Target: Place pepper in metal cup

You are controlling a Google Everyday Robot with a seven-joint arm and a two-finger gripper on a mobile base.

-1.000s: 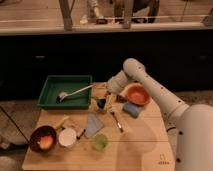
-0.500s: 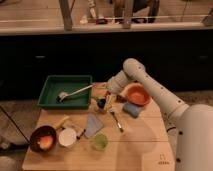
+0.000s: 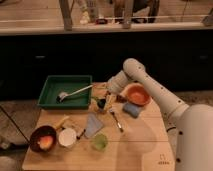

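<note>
The metal cup (image 3: 101, 104), small and dark, stands on the wooden table (image 3: 145, 145) just right of the green tray. My gripper (image 3: 108, 99) hangs right over the cup, at its right rim, with the arm reaching in from the right. A pale yellow-green shape, which looks like the pepper (image 3: 109, 97), shows at the gripper's tip just above the cup. I cannot tell whether it is held or resting in the cup.
A green tray (image 3: 52, 100) holds a ladle. An orange bowl (image 3: 136, 94) and a blue sponge (image 3: 131, 109) lie right of the gripper. A fork (image 3: 116, 120), grey cloth (image 3: 93, 124), light green cup (image 3: 100, 142), white cup (image 3: 67, 137), yellow stick (image 3: 62, 121) and a dark bowl with an orange fruit (image 3: 43, 139) sit nearer the front.
</note>
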